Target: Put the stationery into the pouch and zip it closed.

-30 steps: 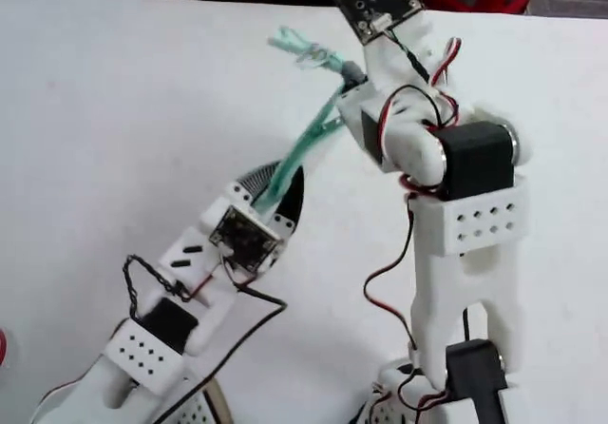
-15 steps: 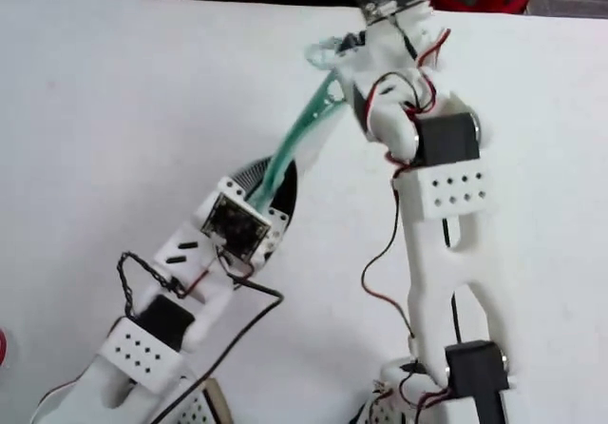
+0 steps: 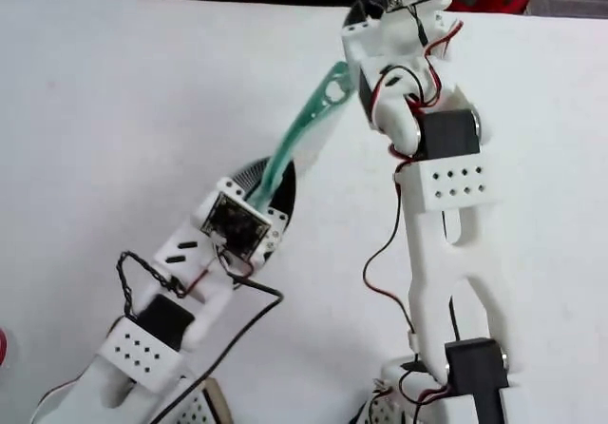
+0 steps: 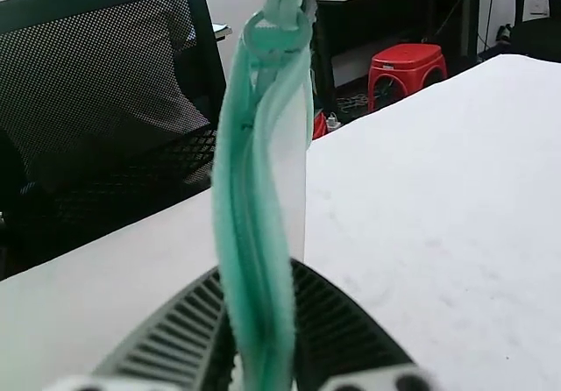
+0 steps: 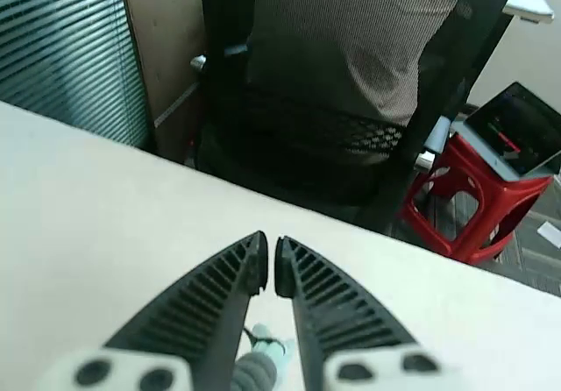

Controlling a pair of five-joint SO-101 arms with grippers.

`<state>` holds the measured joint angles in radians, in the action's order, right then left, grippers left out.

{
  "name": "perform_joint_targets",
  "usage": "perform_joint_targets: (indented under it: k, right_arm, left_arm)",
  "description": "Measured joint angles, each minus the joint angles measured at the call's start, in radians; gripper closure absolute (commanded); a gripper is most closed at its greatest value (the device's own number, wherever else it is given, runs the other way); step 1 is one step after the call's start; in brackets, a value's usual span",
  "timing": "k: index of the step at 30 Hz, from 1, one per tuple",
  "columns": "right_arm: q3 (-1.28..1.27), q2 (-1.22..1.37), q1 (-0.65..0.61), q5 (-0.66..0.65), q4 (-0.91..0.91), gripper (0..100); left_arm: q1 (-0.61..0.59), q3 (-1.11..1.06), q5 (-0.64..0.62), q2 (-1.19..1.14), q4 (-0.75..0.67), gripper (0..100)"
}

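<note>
Teal pouch (image 3: 304, 134) slants up from the left gripper (image 4: 256, 273), clamped on its lower end as anchor; right gripper (image 5: 270, 246), nearly closed, empty, sits over the zip pull (image 5: 254, 372).

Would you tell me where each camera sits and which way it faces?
High view: above the table, looking down on both arms.
Left wrist view: on the left arm, facing along the left gripper and clamped pouch.
Right wrist view: on the right arm, facing past the right gripper.
Both wrist views share the mesh chair and red stool.
</note>
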<state>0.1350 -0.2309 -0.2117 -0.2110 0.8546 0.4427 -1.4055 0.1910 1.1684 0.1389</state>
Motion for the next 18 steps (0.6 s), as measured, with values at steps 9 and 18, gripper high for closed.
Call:
perform_joint_targets:
  k: [9, 18]
  right_arm:
    - [0.358, -0.081, -0.003, 0.402, 0.611, 70.5]
    - [0.591, 0.181, -0.098, 0.775, 0.732, 70.7]
  left_arm:
    - [0.000, 0.000, 0.000, 0.000, 0.000, 98]
    - [0.000, 0.000, 0.000, 0.000, 0.000, 98]
